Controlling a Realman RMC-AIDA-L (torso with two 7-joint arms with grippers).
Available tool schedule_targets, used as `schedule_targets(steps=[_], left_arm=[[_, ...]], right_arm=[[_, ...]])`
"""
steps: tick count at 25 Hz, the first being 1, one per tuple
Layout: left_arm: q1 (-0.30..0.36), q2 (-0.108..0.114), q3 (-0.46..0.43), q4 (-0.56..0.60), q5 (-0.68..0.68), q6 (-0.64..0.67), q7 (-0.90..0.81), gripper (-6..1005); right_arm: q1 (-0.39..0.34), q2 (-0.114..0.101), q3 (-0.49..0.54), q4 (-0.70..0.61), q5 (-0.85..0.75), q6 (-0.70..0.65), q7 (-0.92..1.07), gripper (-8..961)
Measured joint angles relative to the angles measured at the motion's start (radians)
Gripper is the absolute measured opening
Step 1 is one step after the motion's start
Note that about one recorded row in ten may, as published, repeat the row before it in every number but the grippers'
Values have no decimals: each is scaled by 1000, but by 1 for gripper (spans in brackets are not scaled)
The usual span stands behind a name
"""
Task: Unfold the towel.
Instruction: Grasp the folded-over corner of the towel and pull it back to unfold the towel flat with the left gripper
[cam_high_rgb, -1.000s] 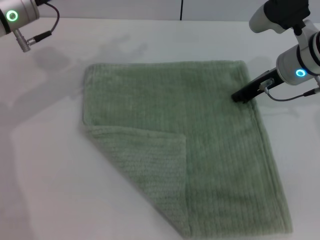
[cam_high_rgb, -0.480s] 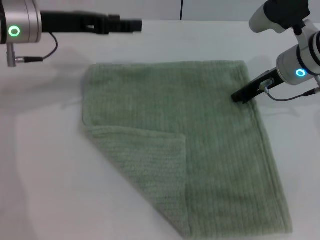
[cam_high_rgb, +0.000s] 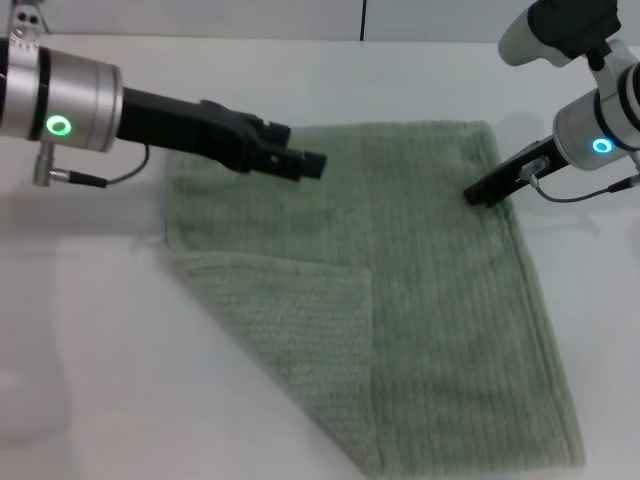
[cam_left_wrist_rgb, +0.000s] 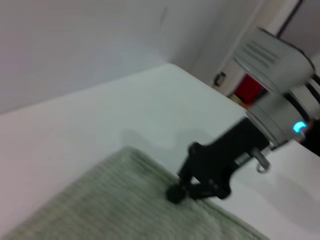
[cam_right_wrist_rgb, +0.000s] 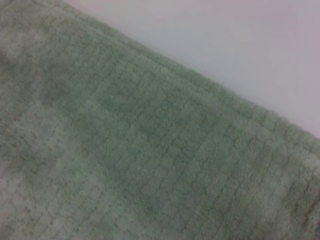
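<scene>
The towel (cam_high_rgb: 400, 300) lay flat on the white counter (cam_high_rgb: 120, 400), filling most of its middle and reaching toward the near edge. 1 corner, the one nearest the counter's near-left corner, was folded over onto the cloth as a triangular flap (cam_high_rgb: 300, 330), its diagonal crease running from the towel's left side down to its near hem. The remaining cloth lay in a single spread layer, with its far hem roughly parallel to the counter's far edge.

The left gripper (cam_high_rgb: 312, 166) reached in from the counter's left side and hung over the far-left part of the towel, not touching the cloth. Its fingers were spread.

The right gripper (cam_high_rgb: 476, 194) stood at the towel's right hem near the far-right corner, its dark tip down at the cloth's edge. In the left wrist view this gripper (cam_left_wrist_rgb: 176, 192) met the towel (cam_left_wrist_rgb: 100, 205) at the hem. Its fingers looked close together at the tip, but whether they pinched the hem could not be told. The right wrist view showed only ribbed terry (cam_right_wrist_rgb: 125, 150) and a strip of bare counter (cam_right_wrist_rgb: 240, 45).
</scene>
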Motion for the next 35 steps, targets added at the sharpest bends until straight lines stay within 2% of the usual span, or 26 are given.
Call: schedule_targets(steps=[2, 4, 9, 12, 17, 23, 28, 35], left_arm=[[-3, -15, 10, 1, 15, 17, 15, 846], [-4, -19, 16, 2, 20, 21, 20, 846], [-17, -58, 39, -4, 73, 29, 59, 846], [-19, -67, 50, -14, 84, 31, 84, 846], [-36, -71, 85, -63, 83, 8, 95, 846], [-56, -79, 180, -116, 75, -110, 101, 846], [-68, -83, 234, -132, 70, -157, 93, 846], [-104, -83, 246, -202, 66, -191, 96, 846]], right_arm=[[1, 0, -2, 0, 0, 0, 0, -1], [4, 0, -4, 0, 0, 0, 0, -1], [7, 1, -4, 0, -3, 0, 0, -1], [9, 2, -4, 0, -4, 0, 0, -1], [10, 3, -4, 0, -6, 0, 0, -1], [11, 3, -4, 0, -6, 0, 0, -1], [13, 3, -4, 0, -6, 0, 0, -1], [14, 3, -4, 0, -6, 0, 0, -1]])
